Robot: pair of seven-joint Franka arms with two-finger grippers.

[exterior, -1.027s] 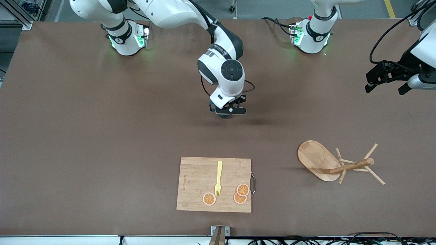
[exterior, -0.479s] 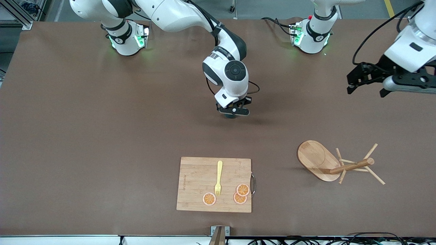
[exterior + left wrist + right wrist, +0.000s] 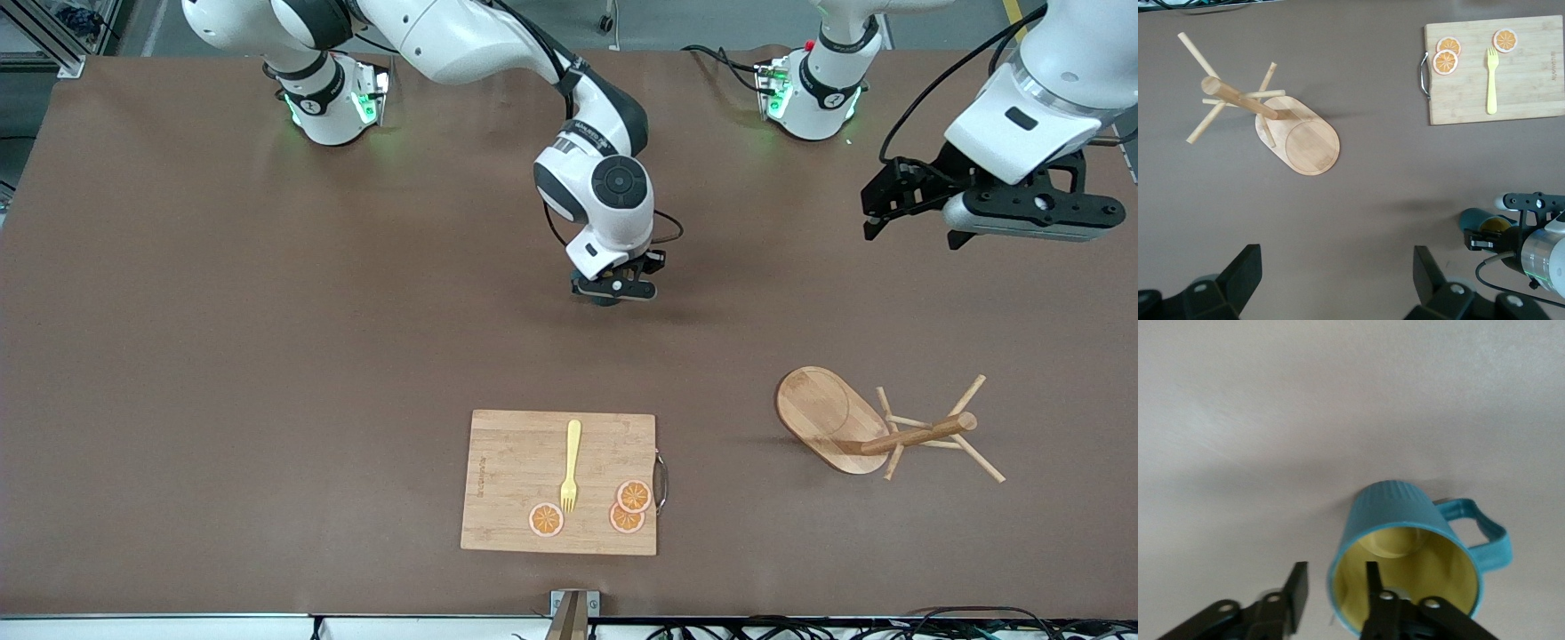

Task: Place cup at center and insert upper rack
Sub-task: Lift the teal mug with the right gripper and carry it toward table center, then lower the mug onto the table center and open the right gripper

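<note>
Teal cup [image 3: 1405,553] rim straddled by right gripper [image 3: 1335,587] fingers [image 3: 1373,587], seemingly loosened

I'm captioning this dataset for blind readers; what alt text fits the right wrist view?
A ribbed teal cup with a mustard-yellow inside and small handle stands on the brown table. The right gripper straddles its rim, one black finger inside and one outside, slightly parted.
</note>
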